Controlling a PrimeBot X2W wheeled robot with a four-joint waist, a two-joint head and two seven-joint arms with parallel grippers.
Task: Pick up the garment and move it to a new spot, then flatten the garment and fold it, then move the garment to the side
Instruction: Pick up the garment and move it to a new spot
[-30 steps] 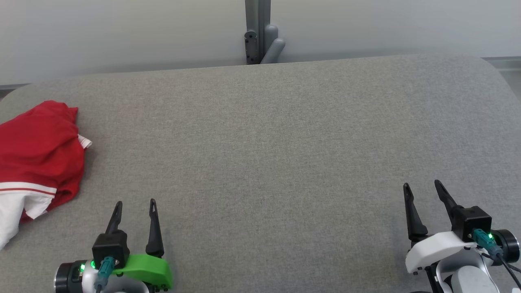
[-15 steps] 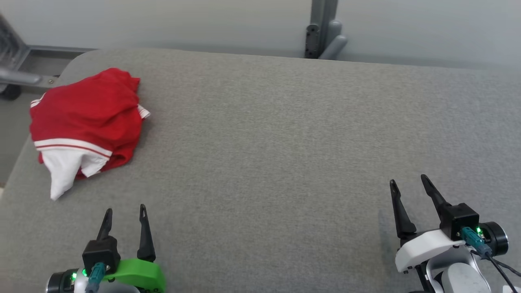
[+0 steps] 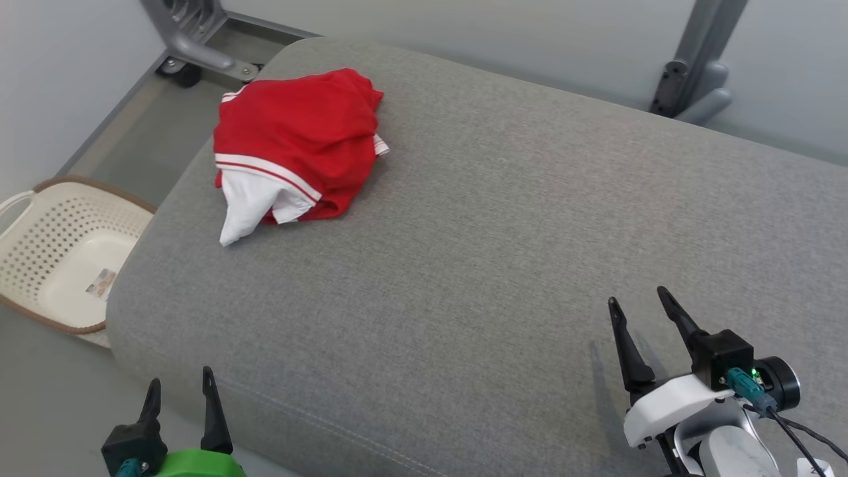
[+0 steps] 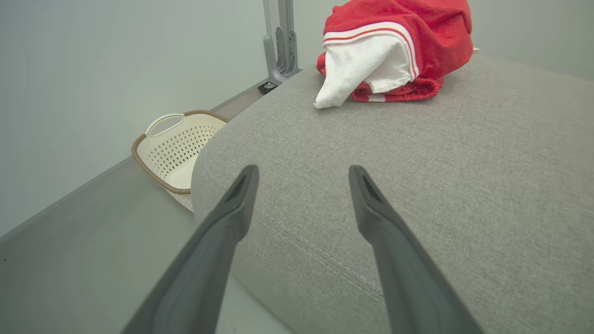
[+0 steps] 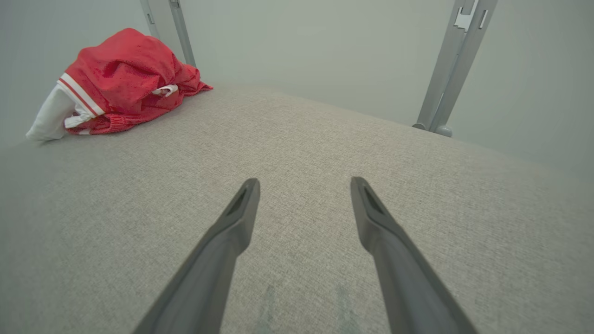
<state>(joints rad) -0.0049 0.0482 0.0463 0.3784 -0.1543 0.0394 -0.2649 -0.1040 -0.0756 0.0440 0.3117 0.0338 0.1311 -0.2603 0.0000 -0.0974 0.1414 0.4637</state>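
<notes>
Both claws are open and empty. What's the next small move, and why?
Probably reach the left claw forward toward the red and white garment: it lies bunched at the far left corner of the padded surface, nearer that claw, and nothing grips it yet.

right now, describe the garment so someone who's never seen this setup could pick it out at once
Start from the wide grey padded surface in front of the robot and look to its far left corner, beyond the cream perforated basket on the floor. There lies the garment, a crumpled heap. It is bright red with white stripes and a white flap poking out, the one thing lying on the grey fabric.
</notes>
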